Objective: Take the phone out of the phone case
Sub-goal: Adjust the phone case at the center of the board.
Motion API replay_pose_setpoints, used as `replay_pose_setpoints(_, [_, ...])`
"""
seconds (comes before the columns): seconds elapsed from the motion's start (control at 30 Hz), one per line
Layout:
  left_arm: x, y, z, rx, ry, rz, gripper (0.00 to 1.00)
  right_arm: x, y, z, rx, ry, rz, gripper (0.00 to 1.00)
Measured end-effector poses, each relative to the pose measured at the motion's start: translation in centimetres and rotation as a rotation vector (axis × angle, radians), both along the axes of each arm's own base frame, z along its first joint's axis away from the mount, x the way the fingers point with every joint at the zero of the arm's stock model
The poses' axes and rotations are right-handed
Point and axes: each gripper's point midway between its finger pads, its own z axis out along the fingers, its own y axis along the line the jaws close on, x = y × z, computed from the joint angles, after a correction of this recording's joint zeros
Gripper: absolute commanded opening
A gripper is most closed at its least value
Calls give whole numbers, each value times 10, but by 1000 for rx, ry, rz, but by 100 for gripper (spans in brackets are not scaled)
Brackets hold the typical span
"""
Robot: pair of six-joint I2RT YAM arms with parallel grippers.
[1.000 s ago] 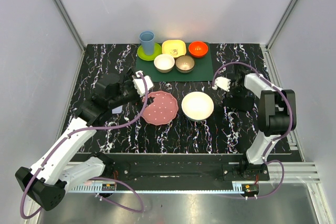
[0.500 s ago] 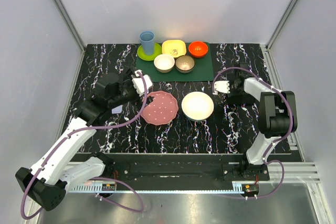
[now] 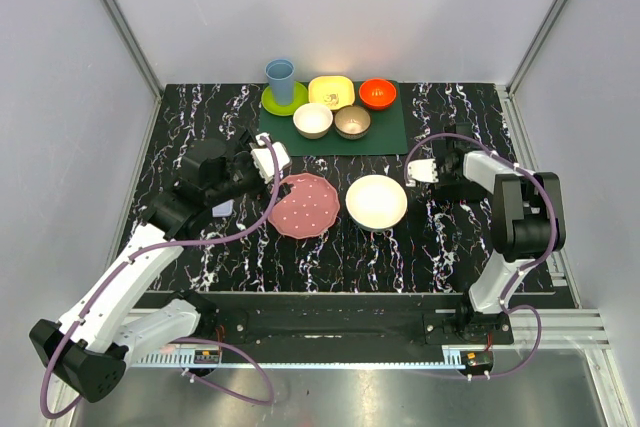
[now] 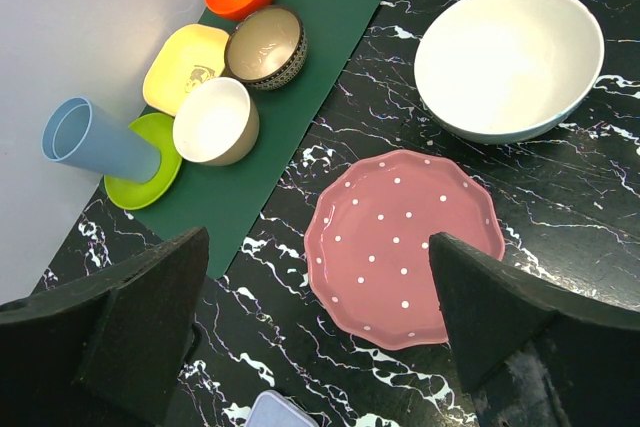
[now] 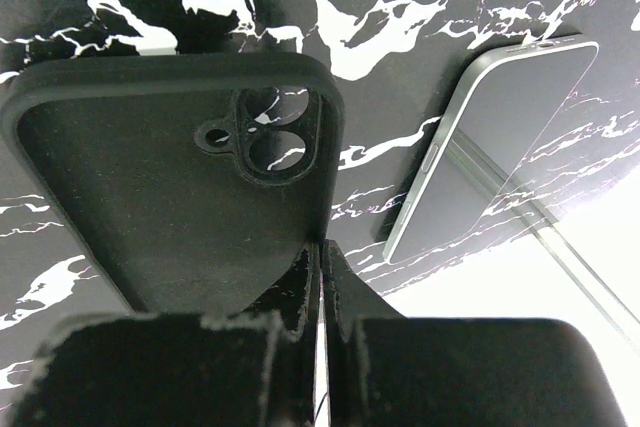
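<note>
Logged a small shift left and nearer of right gripper [image 5: 320,282] over last second. Found its fingers pressed together on the edge of empty dark matte phone case with camera cutout [image 5: 170,147]. Spotted flat glossy black phone [image 5: 500,127] lying bare on marbled black table [image 5: 400,7], behind case and apart from it. Judged extraction done. Noted left gripper [image 4: 315,247] spread wide, holding nothing.

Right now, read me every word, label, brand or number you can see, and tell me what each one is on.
No text can be read in any view.
Yellow dish: a small dark print, too small to make out as letters.
Black case: no brand or lettering shows on the side in view.
Phone: dark screen, nothing written.
Small orange tag on the front rail: too small to read.
</note>
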Motion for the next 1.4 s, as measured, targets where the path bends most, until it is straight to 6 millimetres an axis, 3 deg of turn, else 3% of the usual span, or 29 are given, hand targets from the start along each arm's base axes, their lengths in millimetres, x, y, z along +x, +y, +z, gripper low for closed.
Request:
replay_pose_setpoints(0.7, [0,1,0,-2,2,1,99,-6,-12,-15,-4,24,-29,0])
replay_pose_setpoints(1.0, [1,2,0,-5,5,5,99,-5,-15,-16,-19,20,-34,21])
replay_pose_setpoints(1.2, [1,2,0,-6,6,7,99,-6,-22,-14,-42,16,-77,55])
replay_pose_setpoints(1.4, [2,2,0,-7,6,10,99,-3,-21,-2,-2,11,-138,71])
